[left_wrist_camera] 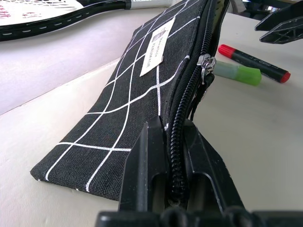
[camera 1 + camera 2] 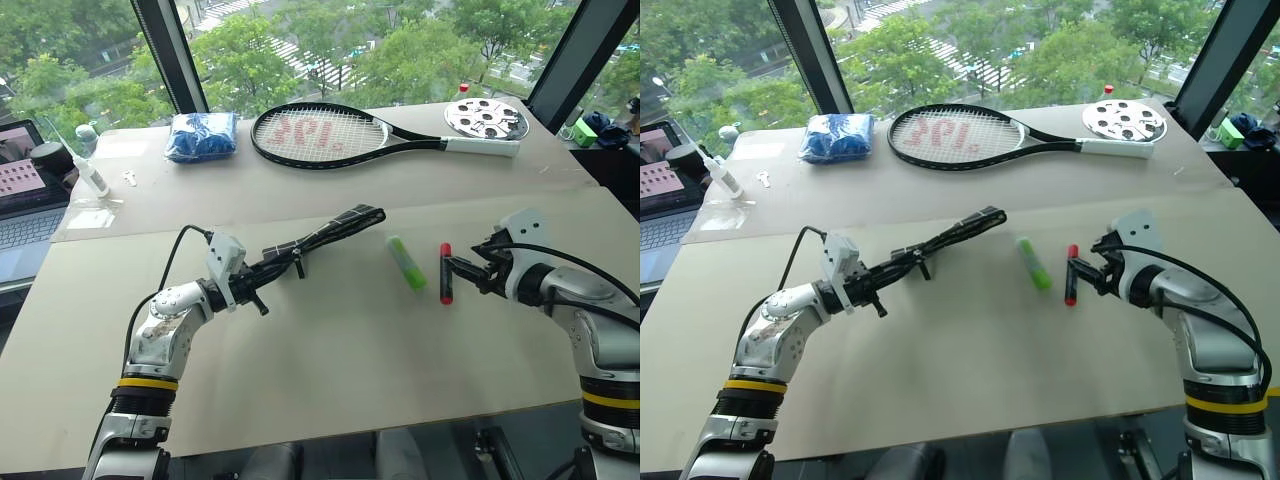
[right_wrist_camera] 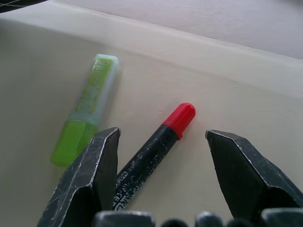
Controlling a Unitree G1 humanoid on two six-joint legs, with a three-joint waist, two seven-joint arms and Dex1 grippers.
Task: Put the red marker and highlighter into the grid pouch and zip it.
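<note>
Left end effector (image 2: 262, 283) pinches the grid pouch (image 2: 335, 228) at its zipper end, propping it up; right end effector (image 2: 470, 268) spread, straddling the red marker (image 2: 445, 272) for pickup.

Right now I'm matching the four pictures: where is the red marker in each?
Left eye view: red marker, right of centre.
Right eye view: centre-right.
Left wrist view: upper right.
Right wrist view: centre, between open fingers.
Shared landmark: the highlighter beside it.

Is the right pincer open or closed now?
Open: the right pincer has its fingers apart around the red marker, not clamping it.
</note>
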